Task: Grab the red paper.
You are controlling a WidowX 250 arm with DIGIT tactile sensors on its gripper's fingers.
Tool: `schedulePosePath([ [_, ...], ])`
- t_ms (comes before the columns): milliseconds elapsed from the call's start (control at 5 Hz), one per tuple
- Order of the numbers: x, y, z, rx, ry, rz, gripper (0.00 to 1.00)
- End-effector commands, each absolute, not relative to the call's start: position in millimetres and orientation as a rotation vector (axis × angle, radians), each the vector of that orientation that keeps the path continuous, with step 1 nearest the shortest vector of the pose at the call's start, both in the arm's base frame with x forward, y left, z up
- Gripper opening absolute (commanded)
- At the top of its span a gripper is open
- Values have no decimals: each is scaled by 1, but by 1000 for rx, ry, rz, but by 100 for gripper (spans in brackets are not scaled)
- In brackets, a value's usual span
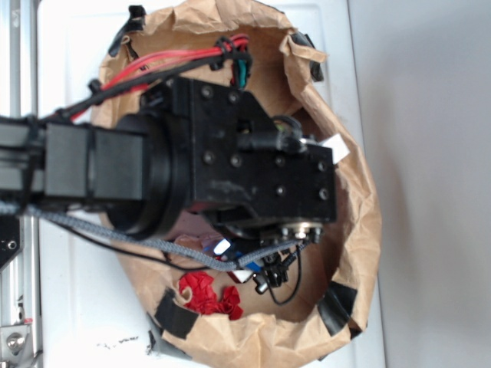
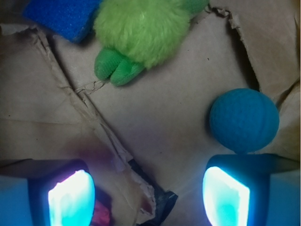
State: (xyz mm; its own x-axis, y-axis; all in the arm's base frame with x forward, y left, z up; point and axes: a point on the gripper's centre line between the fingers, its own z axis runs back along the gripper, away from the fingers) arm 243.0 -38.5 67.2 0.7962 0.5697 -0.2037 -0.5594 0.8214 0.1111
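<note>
Red paper wads: we count one (image 1: 207, 294), lying on the floor of the bag.
Blue balls: we count one (image 2: 244, 119).
Green plush toys: we see one (image 2: 141, 35).
Blue sponge blocks: we see one (image 2: 61, 16).
Brown paper bags: we count one (image 1: 360, 222), holding everything.
Gripper fingers: we count two (image 2: 70, 197), standing apart.
Robot arms: we count one (image 1: 192, 161).

paper, fuzz and dimpled foam
crinkled matt brown paper bag (image 1: 360, 230); wrinkly red paper (image 1: 205, 293); fluffy green plush toy (image 2: 141, 33); dimpled matt blue ball (image 2: 243, 120); glossy gripper pads (image 2: 225, 197).
</note>
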Motion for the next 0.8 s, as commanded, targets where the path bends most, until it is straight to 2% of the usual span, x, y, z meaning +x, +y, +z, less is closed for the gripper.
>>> schedulePosePath([
  [0, 238, -54, 91, -143, 306, 740, 100],
  [200, 235, -57, 98, -184, 337, 770, 100],
  [400, 232, -59, 93, -242, 373, 751, 100],
  [600, 221, -69, 78, -262, 348, 718, 100],
])
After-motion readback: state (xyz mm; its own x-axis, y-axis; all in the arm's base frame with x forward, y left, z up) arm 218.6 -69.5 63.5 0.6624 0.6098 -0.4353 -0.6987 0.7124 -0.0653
